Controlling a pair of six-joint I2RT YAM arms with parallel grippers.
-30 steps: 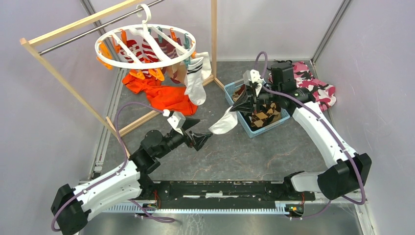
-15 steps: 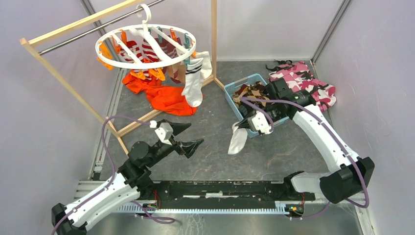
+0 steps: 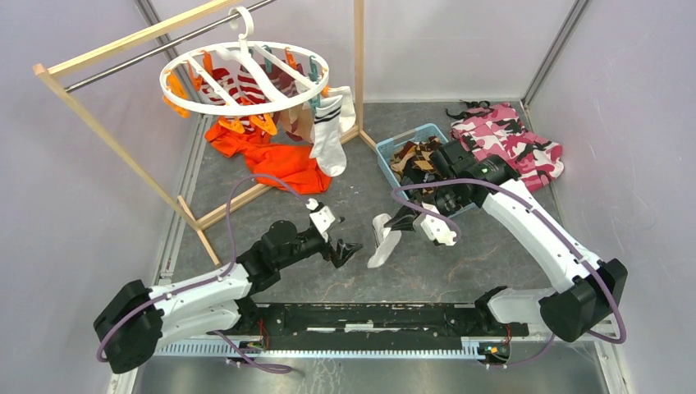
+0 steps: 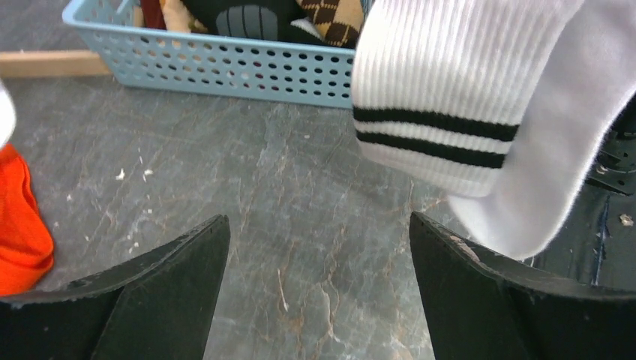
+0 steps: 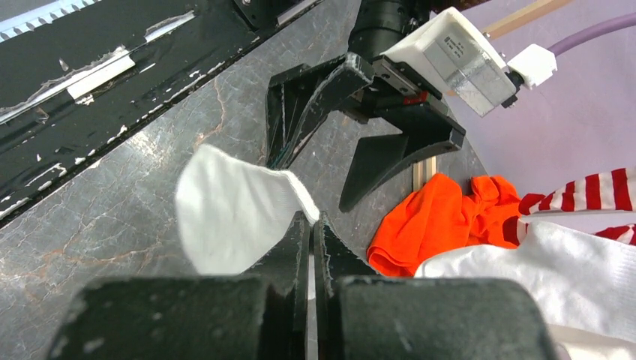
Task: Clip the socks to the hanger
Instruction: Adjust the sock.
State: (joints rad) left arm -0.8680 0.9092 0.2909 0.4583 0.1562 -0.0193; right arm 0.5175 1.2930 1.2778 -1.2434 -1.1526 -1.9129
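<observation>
White ribbed sock with two black bands (image 3: 382,242) hangs just in front of the pale blue perforated plastic basket (image 3: 382,167), one end pinched between the pressed-together fingers of the right gripper (image 3: 401,220). Held up this way, its loose length dangles free for a second grasp. The left gripper (image 3: 345,249), farther out from the basket on that same near side, faces the sock with fingers spread wide and nothing between them, apparently lined up to take the striped cuff.

More socks fill the basket. The large white round plastic hanger (image 3: 246,109) with orange and teal clips hangs well to the basket's far left on a wooden rack (image 3: 115,141), with a hung white striped sock (image 3: 328,135) already on the side nearest the basket. A crumpled orange garment (image 3: 283,164) lies under that route. A pink camouflage cloth (image 3: 513,139) lies beyond the basket's right, out of the way.
</observation>
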